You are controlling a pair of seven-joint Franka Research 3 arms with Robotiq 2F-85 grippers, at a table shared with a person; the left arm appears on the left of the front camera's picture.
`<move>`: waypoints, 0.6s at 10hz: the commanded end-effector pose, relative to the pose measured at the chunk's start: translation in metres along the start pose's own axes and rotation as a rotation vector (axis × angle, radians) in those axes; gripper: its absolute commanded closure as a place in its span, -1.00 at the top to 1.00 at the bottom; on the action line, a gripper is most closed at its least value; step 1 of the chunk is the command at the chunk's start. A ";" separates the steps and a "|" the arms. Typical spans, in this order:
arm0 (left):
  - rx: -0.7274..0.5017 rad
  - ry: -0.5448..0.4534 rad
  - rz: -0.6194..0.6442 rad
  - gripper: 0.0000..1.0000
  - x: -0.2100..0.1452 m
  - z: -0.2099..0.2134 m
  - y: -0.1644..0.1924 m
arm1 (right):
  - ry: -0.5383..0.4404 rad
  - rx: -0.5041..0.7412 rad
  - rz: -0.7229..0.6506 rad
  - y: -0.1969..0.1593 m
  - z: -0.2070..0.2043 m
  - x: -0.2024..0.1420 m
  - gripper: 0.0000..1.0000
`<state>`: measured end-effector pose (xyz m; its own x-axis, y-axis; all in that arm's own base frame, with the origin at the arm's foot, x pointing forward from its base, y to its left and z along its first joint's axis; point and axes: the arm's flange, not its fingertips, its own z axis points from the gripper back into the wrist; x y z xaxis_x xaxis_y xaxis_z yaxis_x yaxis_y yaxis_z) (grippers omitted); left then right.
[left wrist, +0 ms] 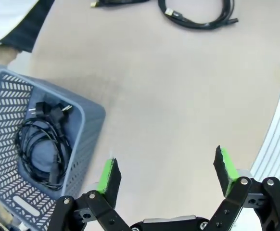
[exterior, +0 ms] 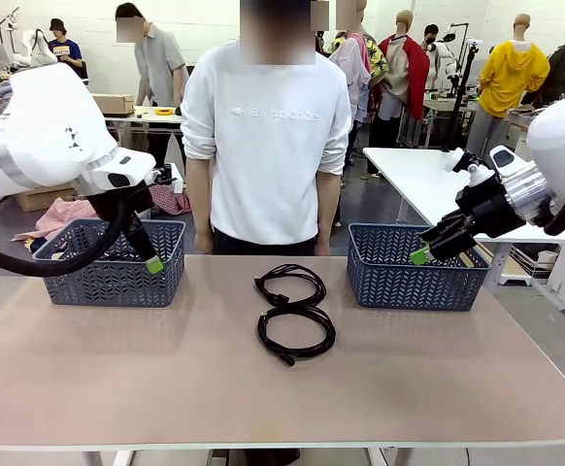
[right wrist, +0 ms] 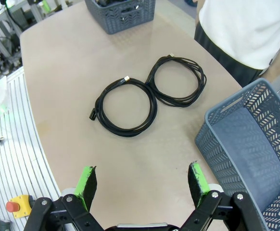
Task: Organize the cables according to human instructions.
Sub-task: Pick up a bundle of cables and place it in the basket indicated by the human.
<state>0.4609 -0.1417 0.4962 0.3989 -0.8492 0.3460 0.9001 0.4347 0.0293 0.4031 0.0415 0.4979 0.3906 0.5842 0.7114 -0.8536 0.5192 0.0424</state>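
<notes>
Left hand [left wrist: 166,173] wide, empty, beside left basket [left wrist: 84,149] holding two cables [left wrist: 39,149]. Far coil [exterior: 290,284] and near coil [exterior: 296,333] lie mid-tabletop [exterior: 117,369]. Right hand [right wrist: 142,185] wide, empty, beside right basket [right wrist: 222,139]. Likely between picks; next move needs the person's cue, then a descent on a coil.

The left end effector [left wrist: 165,166] hangs with its green-padded fingers spread wide over the bare tabletop [left wrist: 178,91]. Just beside it, a grey basket [left wrist: 91,126] holds two coiled black cables [left wrist: 39,149] with plugs. Another cable [left wrist: 197,19] lies looped on the tabletop, well apart.
</notes>
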 end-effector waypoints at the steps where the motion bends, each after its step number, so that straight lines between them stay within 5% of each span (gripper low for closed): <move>1: -0.037 -0.036 -0.029 1.00 -0.006 0.000 -0.006 | -0.036 0.014 0.019 -0.003 -0.001 0.000 1.00; 6: -0.012 -0.005 -0.010 1.00 0.000 0.000 -0.003 | -0.036 0.014 0.019 -0.003 -0.001 0.000 1.00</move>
<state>0.4576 -0.1452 0.4962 0.3822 -0.8544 0.3519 0.9103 0.4137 0.0158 0.4031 0.0415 0.4979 0.3906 0.5842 0.7114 -0.8536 0.5192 0.0424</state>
